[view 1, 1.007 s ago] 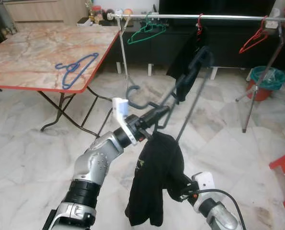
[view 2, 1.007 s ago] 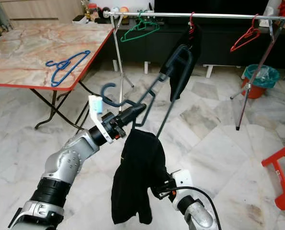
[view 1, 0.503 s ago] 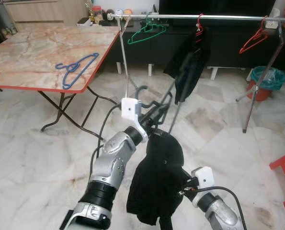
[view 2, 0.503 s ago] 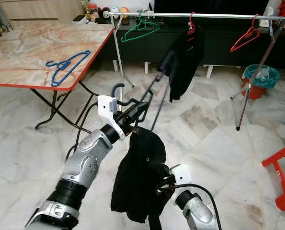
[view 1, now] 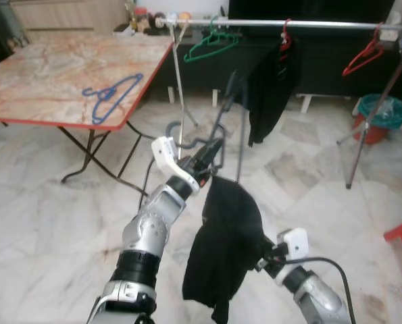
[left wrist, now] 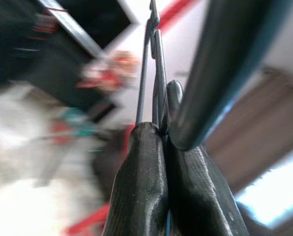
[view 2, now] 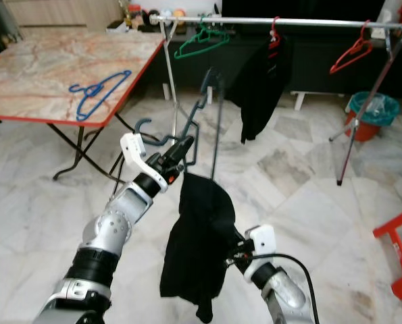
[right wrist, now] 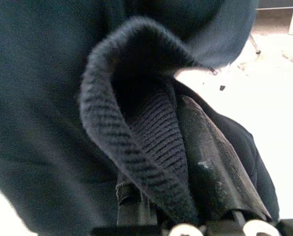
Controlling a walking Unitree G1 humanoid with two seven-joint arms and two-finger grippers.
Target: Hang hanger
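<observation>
The left gripper [view 1: 211, 154] is raised in front of the robot with its two black fingers [left wrist: 151, 172] pinched tight on the dark grey plastic hanger [view 2: 204, 115] — the wrist view shows the hanger's thin bars squeezed right between the pads. The hanger tilts up and away from the gripper toward the silver metal clothes rail [view 1: 288, 24], but it's well short of the rail and not hooked on anything. A black knit garment [view 1: 224, 250] droops from the hanger's low end, hanging limp between the two arms. Lower down, the right gripper [right wrist: 185, 162] is clamped on a ribbed edge of that same garment, with cloth bunched around its fingers. On the rail itself there's a green hanger [view 1: 213, 46] near the left end, another black garment on a red hanger [view 1: 271, 88] in the middle, and a bare red hanger [view 1: 366, 57] toward the right. A blue hanger [view 1: 109, 96] lies flat on the marble-pattern folding table with red edging [view 1: 45, 81] off to the left — well apart from everything else. Floor is pale marble tile [view 1: 38, 223].
</observation>
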